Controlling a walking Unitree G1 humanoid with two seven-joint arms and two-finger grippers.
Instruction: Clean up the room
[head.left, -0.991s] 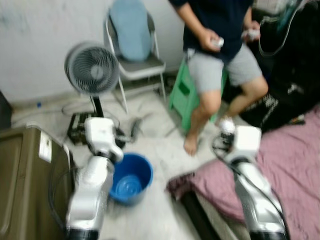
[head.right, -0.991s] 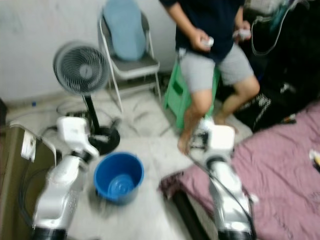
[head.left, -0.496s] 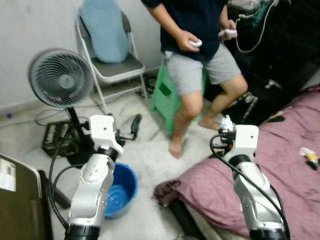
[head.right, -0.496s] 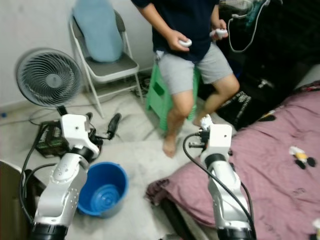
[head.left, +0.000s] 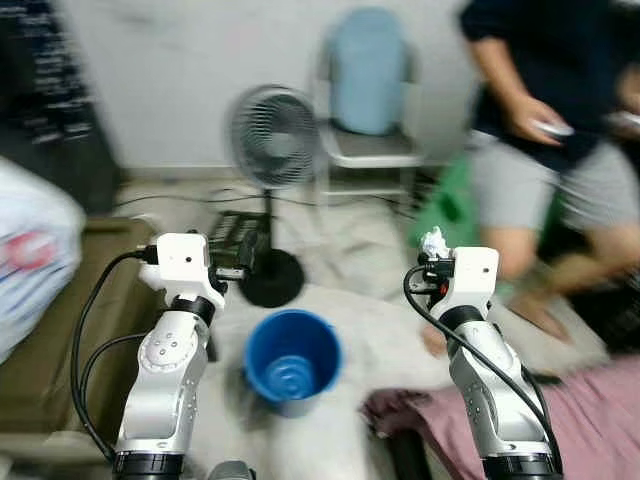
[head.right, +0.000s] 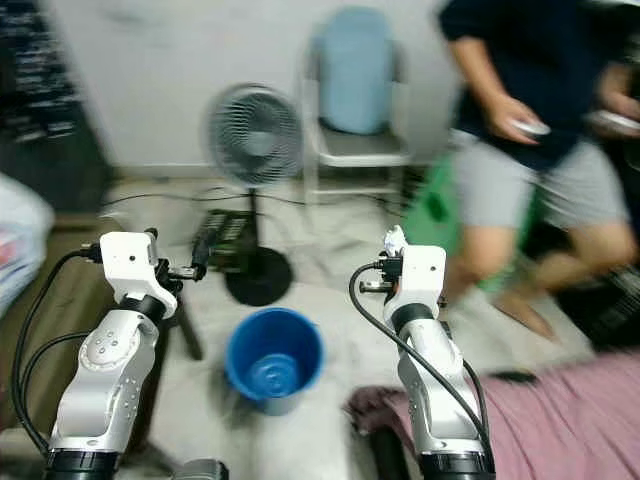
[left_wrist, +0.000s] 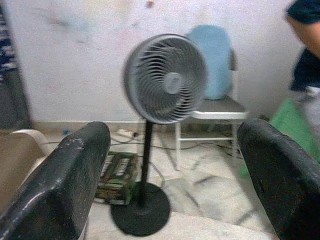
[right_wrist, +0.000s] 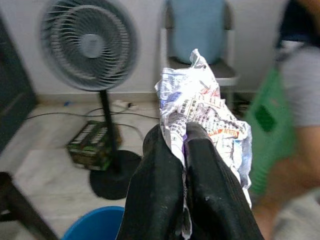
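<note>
Fingers of left gripper (left_wrist: 172, 165) spread wide, empty, held above floor left of bucket (head.left: 292, 358). Fan (head.left: 272, 135) stands behind bucket. Right gripper (right_wrist: 181, 150) pinched on crumpled paper (right_wrist: 200, 107), raised right of bucket. Person (head.right: 530, 150) seated far right.

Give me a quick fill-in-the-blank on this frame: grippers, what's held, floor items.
1. The right gripper is shut on a crumpled ____.
2. The left gripper has its fingers ____ and holds nothing.
3. The bucket on the floor between the arms is ____ in colour.
4. The pedestal fan stands in front of a folding ____.

Missing words: paper; open; blue; chair
</note>
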